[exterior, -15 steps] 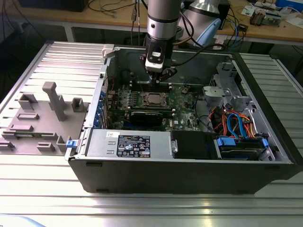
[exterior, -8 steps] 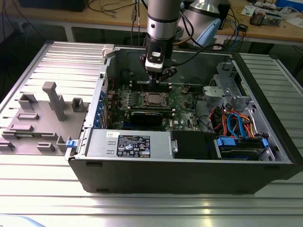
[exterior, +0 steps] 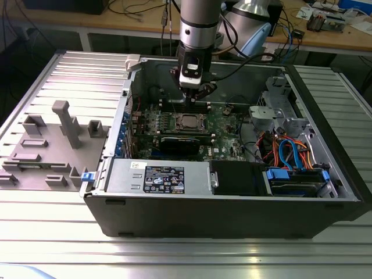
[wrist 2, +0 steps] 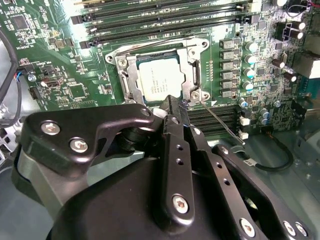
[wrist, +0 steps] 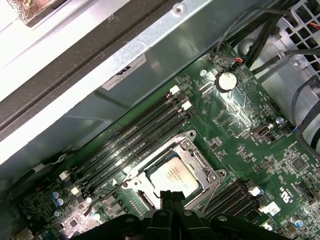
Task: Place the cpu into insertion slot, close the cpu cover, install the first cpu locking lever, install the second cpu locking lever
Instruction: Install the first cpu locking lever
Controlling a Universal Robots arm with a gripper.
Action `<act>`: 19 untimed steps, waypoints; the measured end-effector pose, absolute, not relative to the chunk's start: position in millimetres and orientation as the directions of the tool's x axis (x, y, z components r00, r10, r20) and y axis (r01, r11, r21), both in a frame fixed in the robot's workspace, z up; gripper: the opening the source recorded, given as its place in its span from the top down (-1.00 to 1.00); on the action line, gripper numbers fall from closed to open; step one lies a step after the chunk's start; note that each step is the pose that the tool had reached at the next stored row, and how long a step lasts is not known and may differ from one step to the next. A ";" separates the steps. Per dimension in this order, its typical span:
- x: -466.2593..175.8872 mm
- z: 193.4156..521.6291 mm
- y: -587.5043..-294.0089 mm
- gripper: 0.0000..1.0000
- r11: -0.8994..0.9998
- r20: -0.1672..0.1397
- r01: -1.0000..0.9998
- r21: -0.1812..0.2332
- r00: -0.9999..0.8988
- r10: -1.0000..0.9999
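The cpu [wrist 2: 157, 80] lies flat in the insertion slot [wrist 2: 196, 46], its silver top showing through the window of the cpu cover [wrist 2: 131, 75], which lies down over it. From the socket's corner a thin locking lever [wrist 2: 220, 121] sticks out at an angle over the memory slots. My gripper [wrist 2: 172, 104] is shut with nothing in it, its tips just above the socket's edge near that corner. In the first wrist view the gripper [wrist: 170, 196] hangs over the edge of the cpu [wrist: 172, 175]. In the exterior view the gripper [exterior: 189, 103] stands just behind the cpu [exterior: 188, 121].
The open computer case [exterior: 232, 218] lies on a ribbed metal table. Long black memory slots [wrist: 135, 145] flank the socket. A black expansion card [exterior: 186, 142], a power supply [exterior: 163, 177], and cables and a drive cage [exterior: 290, 151] crowd the case. A grey fixture [exterior: 52, 145] sits at the exterior view's left.
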State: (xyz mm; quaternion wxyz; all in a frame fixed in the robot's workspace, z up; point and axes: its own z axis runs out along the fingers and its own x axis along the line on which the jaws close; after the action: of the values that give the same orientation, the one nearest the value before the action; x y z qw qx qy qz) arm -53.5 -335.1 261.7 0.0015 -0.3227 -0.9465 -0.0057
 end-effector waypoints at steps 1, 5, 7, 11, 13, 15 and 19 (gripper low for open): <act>-53.5 261.7 -335.1 0.79 0.792 0.007 0.611 0.010 -0.792 0.611; -53.5 261.7 -335.0 0.79 0.792 0.007 0.611 0.010 -0.792 0.611; -53.5 261.7 -335.0 0.79 0.792 0.007 0.611 0.010 -0.792 0.611; -53.5 261.7 -335.0 0.79 0.798 0.007 0.602 0.010 -0.798 0.602; -53.5 261.6 -335.1 0.79 0.805 0.007 0.593 0.010 -0.805 0.593; -53.5 261.6 -335.1 0.79 0.812 0.007 0.583 0.010 -0.812 0.583; -53.5 261.7 -335.2 0.79 0.819 0.007 0.574 0.010 -0.819 0.574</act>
State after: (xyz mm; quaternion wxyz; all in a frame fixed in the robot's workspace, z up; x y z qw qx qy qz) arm -53.5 -335.2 261.7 0.0017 -0.3011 -0.9536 -0.0057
